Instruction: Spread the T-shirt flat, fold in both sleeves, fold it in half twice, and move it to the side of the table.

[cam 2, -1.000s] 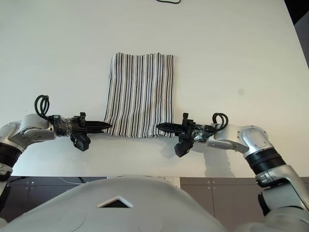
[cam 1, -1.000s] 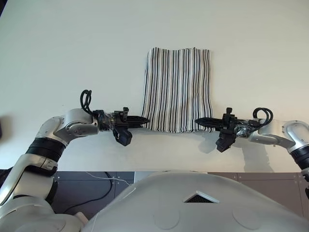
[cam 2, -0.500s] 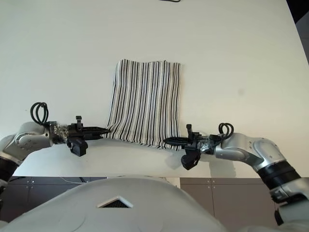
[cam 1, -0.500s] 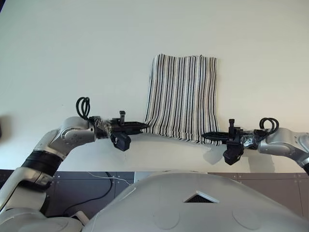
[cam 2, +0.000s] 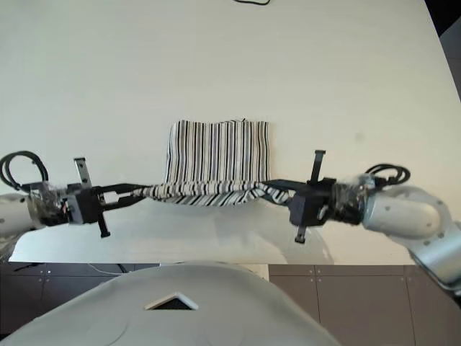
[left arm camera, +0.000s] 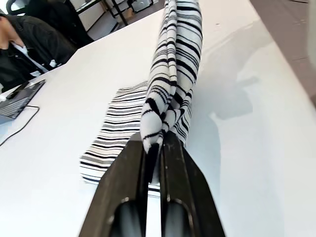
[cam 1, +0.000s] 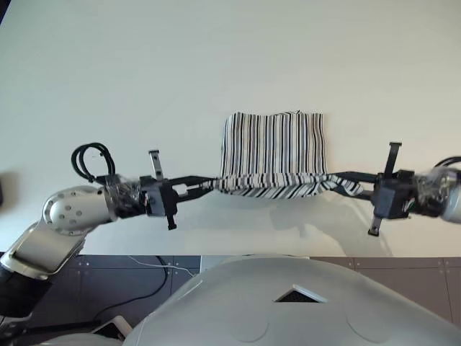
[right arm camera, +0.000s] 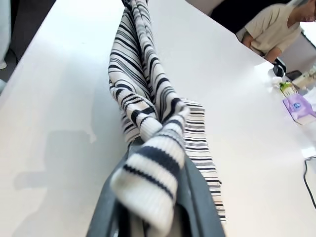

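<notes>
the shirt (cam 1: 272, 140) lies at the middle of the table (cam 1: 130, 72), toward our edge. its far part rests flat on the surface. its near hem is raised off the surface and strung between the two grippers.

the left gripper (cam 1: 207, 185) is clamped on the near left corner, and the right gripper (cam 1: 340, 176) on the near right corner. in each wrist view the jaws stand narrow, with a bunched wad of striped cloth pinched between them.

we grip at both corners so that the hem runs taut and level. a slack hem would sag in the middle and land crooked. the arms stand wide, out past the shirt's sides, for the same reason.

no sleeve projects from the outline, so we judge the sleeve folds done and the first half fold in hand. the far part on the table serves as an anchor. the raised hem must next be carried over it and laid on the far edge, corner to corner.

each pinch appears to take several layers. if one slips, we expect a tucked sleeve to open, so the tension should be released only once the hem is down.
</notes>
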You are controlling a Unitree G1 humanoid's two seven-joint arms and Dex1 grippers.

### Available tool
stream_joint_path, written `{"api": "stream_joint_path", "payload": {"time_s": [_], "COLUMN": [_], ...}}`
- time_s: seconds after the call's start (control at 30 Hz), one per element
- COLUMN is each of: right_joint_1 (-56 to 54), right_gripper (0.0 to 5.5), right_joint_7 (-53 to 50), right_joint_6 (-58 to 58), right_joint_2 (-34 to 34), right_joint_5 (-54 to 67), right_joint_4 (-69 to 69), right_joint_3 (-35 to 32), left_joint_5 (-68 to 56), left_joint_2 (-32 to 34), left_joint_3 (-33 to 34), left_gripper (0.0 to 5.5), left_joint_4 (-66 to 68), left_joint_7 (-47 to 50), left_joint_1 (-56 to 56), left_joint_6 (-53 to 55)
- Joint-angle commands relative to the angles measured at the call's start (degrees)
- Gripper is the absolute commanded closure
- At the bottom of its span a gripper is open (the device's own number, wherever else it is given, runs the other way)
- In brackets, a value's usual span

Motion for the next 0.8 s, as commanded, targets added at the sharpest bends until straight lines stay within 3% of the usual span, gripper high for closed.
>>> {"api": "stream_joint_path", "payload": {"time_s": [0.03, 0.17, 0.3, 0.63, 0.67, 0.8], "right_joint_1": [-13.8, -23.5, -31.6, -39.2, -39.4, -39.1], "right_gripper": [5.40, 5.40, 5.40, 5.40, 5.11, 4.52], "right_joint_7": [7.1, 13.0, 16.8, 19.6, 18.2, 13.9], "right_joint_6": [11.0, 17.6, 18.3, 10.0, 9.2, 6.9], "right_joint_2": [9.1, 19.1, 28.0, 40.2, 41.4, 44.3], "right_joint_5": [4.0, 2.5, -2.7, -19.6, -20.7, -21.3], "right_joint_4": [9.4, 22.0, 34.8, 61.7, 64.0, 68.0], "right_joint_3": [2.7, 5.4, 7.4, 10.7, 10.4, 6.1], "left_joint_5": [-1.9, -1.7, 2.7, 17.7, 18.6, 20.6], "left_joint_2": [-6.7, -14.6, -21.5, -33.1, -34.2, -36.8], "left_joint_3": [-2.4, -5.7, -7.9, -10.2, -10.1, -8.3], "left_gripper": [5.40, 5.40, 5.40, 5.40, 5.04, 4.52], "left_joint_4": [5.1, 14.3, 26.2, 47.8, 49.8, 53.9], "left_joint_7": [-1.6, -6.0, -8.2, -5.4, -4.7, -2.5], "left_joint_1": [-12.3, -25.7, -33.7, -39.9, -40.3, -40.6], "left_joint_6": [14.3, 26.6, 31.3, 24.5, 24.0, 21.5]}}
